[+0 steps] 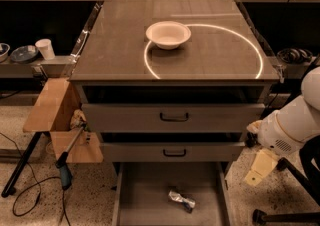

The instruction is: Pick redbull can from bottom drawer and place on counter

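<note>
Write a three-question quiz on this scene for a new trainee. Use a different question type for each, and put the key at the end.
1. True or false: the redbull can is standing on the counter.
2. What sits on the counter? A) a white bowl B) a kettle C) a plate
3. Fill in: the gripper hangs outside the open bottom drawer, on the picture's ____ side.

Key:
1. False. It lies on the floor of the bottom drawer.
2. A
3. right
</note>
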